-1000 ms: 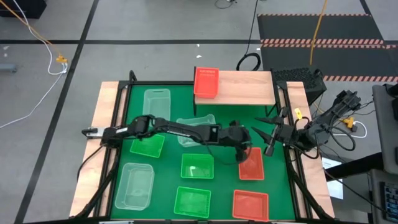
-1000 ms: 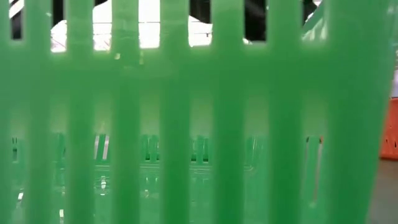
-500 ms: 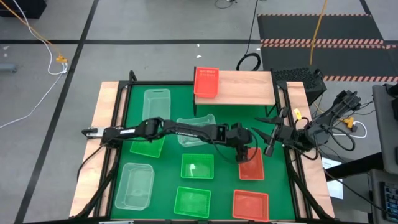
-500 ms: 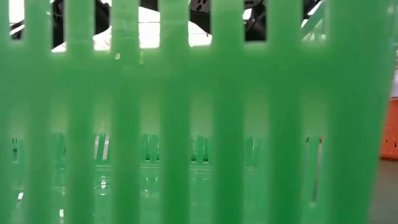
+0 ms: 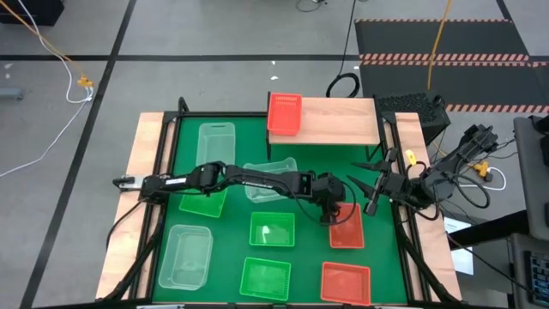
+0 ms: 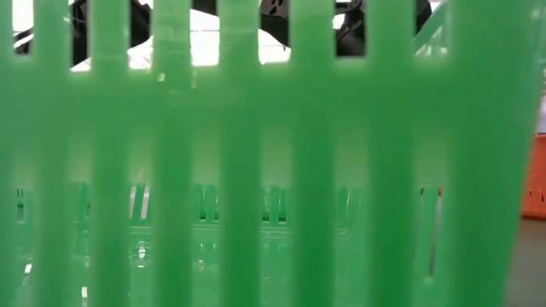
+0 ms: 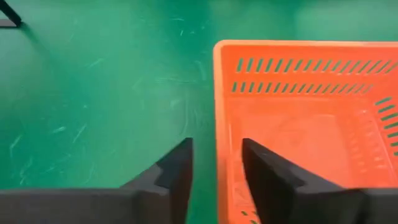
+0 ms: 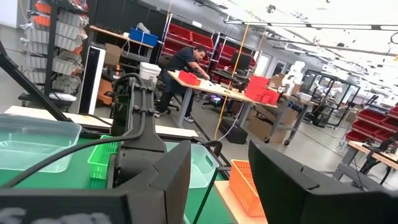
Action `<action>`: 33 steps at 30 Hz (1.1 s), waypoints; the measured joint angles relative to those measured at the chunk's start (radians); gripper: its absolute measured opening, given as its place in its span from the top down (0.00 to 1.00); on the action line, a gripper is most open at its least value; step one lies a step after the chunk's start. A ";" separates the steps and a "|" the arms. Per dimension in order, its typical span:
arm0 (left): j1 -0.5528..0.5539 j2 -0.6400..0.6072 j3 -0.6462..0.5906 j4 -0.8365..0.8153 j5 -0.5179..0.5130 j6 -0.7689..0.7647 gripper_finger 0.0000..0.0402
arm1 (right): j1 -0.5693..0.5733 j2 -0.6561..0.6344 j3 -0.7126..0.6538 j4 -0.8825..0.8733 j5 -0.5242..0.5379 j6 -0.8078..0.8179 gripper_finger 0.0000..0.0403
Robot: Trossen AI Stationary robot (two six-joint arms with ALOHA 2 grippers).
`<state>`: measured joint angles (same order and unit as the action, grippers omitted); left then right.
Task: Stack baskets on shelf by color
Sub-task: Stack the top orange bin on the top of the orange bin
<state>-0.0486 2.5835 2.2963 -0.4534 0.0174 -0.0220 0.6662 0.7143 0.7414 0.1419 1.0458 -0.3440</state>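
My left gripper (image 5: 329, 210) is open, pointing down at the orange basket (image 5: 347, 227) on the green mat's right. In the left wrist view its fingers (image 7: 180, 171) stand on either side of this basket's side wall (image 7: 219, 112), near a corner: one outside, one inside. I see no touch. Another orange basket (image 5: 285, 113) sits on the wooden shelf (image 5: 330, 122), at its left end. A third orange basket (image 5: 345, 281) lies at the near right. My right gripper (image 5: 374, 187) waits open at the table's right edge.
Green baskets (image 5: 204, 202), (image 5: 272, 230), (image 5: 264, 276) and clear baskets (image 5: 216, 142), (image 5: 270, 178), (image 5: 187, 256) lie on the mat. A green basket's slatted wall (image 6: 256, 170) fills the low view. A person stands at a bench far behind (image 8: 186, 62).
My left gripper has come down a little, from over the orange basket to its side wall. The basket has stayed in place.
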 joint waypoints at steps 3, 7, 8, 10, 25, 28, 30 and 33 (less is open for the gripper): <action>0.000 0.000 0.000 -0.003 0.001 0.007 0.86 | 0.000 0.000 0.000 0.003 0.000 -0.010 0.61; 0.003 0.000 0.000 -0.006 0.003 0.013 0.96 | 0.000 0.000 0.000 0.000 0.000 -0.010 0.61; 0.005 0.000 0.000 -0.006 0.003 0.014 0.95 | 0.000 0.000 0.000 -0.003 0.000 -0.010 0.61; 0.006 0.000 0.000 -0.006 0.002 0.021 0.92 | 0.000 0.000 0.000 -0.004 0.000 -0.015 0.61; -0.044 -0.292 -0.001 -0.216 -0.229 0.180 0.98 | 0.038 -0.011 0.000 -0.043 0.001 -0.039 0.61; -0.071 -0.379 0.000 -0.305 -0.221 0.204 0.98 | 0.073 -0.026 0.000 -0.051 0.000 -0.046 0.61; -0.088 -0.431 0.000 -0.381 -0.191 0.204 0.99 | 0.099 -0.032 0.000 -0.055 -0.001 -0.046 0.61; -0.115 -0.487 0.000 -0.459 -0.181 0.200 0.99 | 0.124 -0.029 0.000 -0.060 -0.042 -0.045 0.61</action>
<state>-0.1636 2.0969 2.2963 -0.9119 -0.1636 0.1781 0.7898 0.6854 0.7414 0.0819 1.0037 -0.3890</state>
